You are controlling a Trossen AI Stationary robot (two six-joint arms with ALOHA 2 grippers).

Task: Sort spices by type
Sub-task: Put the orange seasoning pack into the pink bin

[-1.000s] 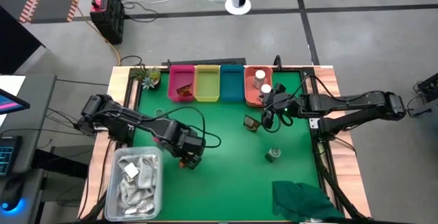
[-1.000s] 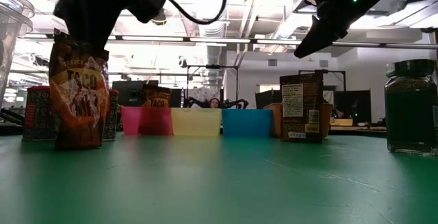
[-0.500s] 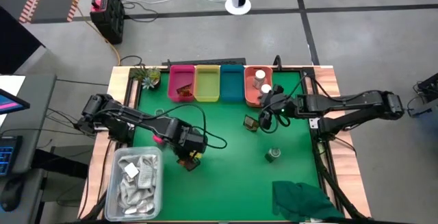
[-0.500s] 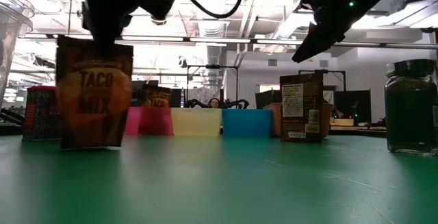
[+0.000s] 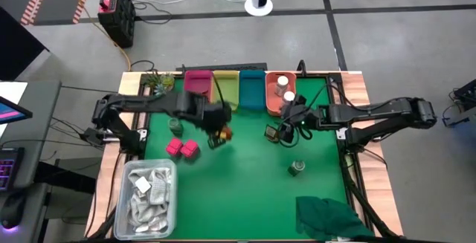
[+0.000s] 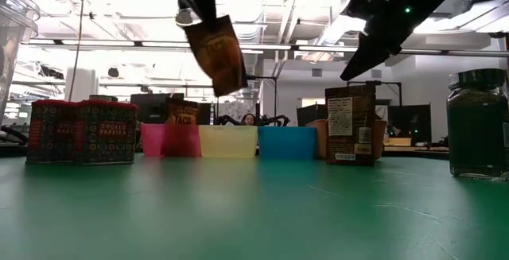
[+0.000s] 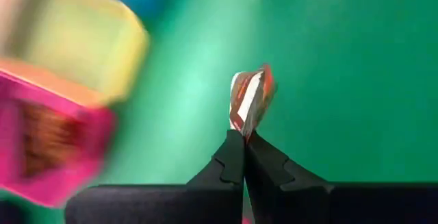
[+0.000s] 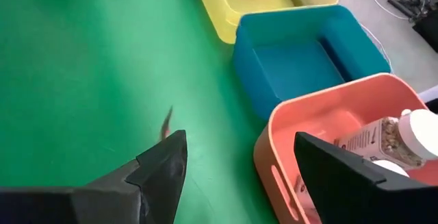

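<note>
**Sachet in the air, sort partly done**

The orange-brown taco-mix sachet hangs clear of the table, pinched at its top edge by the left gripper, fingers pressed together on it. It sits just near of the pink bin and yellow bin, so judged to be on its way to the pink bin, where another orange-brown sachet already stands.

Done, as far as shown: two white-capped jars lie in the salmon bin; one sachet is in the pink bin.

Left: the held sachet; two pink cube packets side by side on the mat, left side, near of the bins; the small dark packet upright mid-mat, near of the salmon bin; a green round jar nearer and to the right. A second green jar seems to sit left, near the pink bin, hard to confirm. The yellow bin and blue bin look empty.

The right gripper hovers just right of the dark packet, fingers apart, holding nothing.

Surface: green mat on a wood-edged table. Clear tub of grey-white cloth at the near left, dark green cloth at the near right, small plant at the far left corner.

Room: grey floor, black box with cables far left, white stand base beyond the table; open office with ceiling strip lights behind.
</note>
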